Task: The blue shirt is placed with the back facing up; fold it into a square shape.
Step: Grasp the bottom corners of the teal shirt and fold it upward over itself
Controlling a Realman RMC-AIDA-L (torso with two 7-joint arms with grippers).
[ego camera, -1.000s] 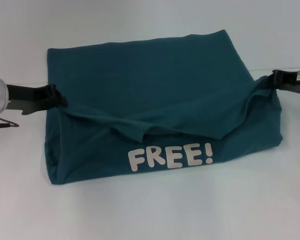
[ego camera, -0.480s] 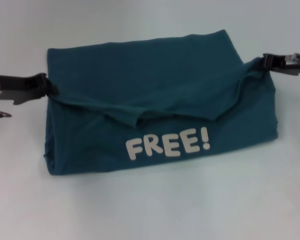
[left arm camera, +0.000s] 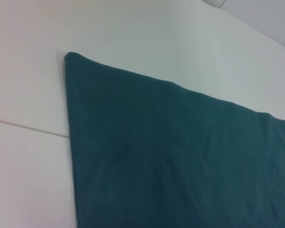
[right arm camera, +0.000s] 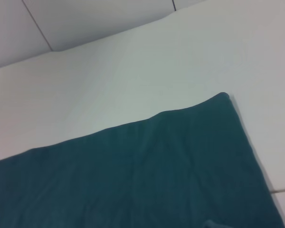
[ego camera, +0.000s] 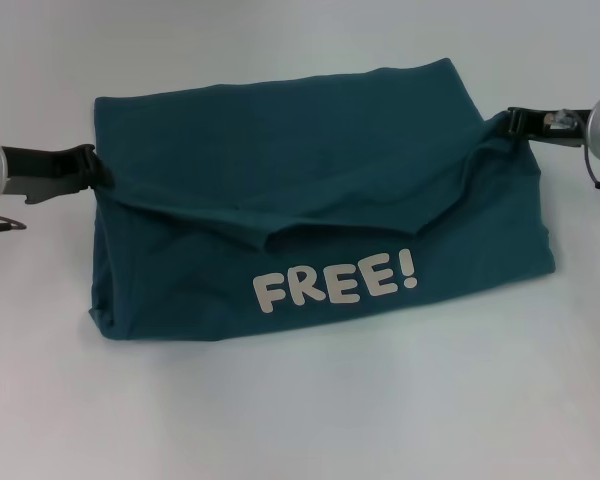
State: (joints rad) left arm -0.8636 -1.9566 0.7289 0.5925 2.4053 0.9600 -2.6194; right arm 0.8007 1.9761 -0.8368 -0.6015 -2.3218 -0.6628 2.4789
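My left tool (ego camera: 92, 172) is at the left side of the blue shirt (ego camera: 310, 160), pinching a corner of the near layer and holding it up off the layer below. I've got it gripped there so the front half of the shirt can be carried over the back half in one flap. That's why the white lettering (ego camera: 336, 282) is showing: the underside of the cloth is turned up toward me.

The shirt itself lies across the middle of the white worktop (ego camera: 300, 420), wider than it is deep. The lifted edge sags in a loose dip just above the lettering, because only its two ends are held. Beyond that dip the plain back panel lies flat, reaching to the far edge; my left wrist camera looks along that flat panel (left arm camera: 180, 161) to its far corner, and the right wrist camera shows the matching far corner (right arm camera: 133, 171) on the other side.

Over at the right side of the shirt, my right tool (ego camera: 517, 125) pinches the other corner of the same flap, sitting a little farther back than the left one. I judge the fold is about half made; both corners need to be let go together about here, short of the far edge, to land square.
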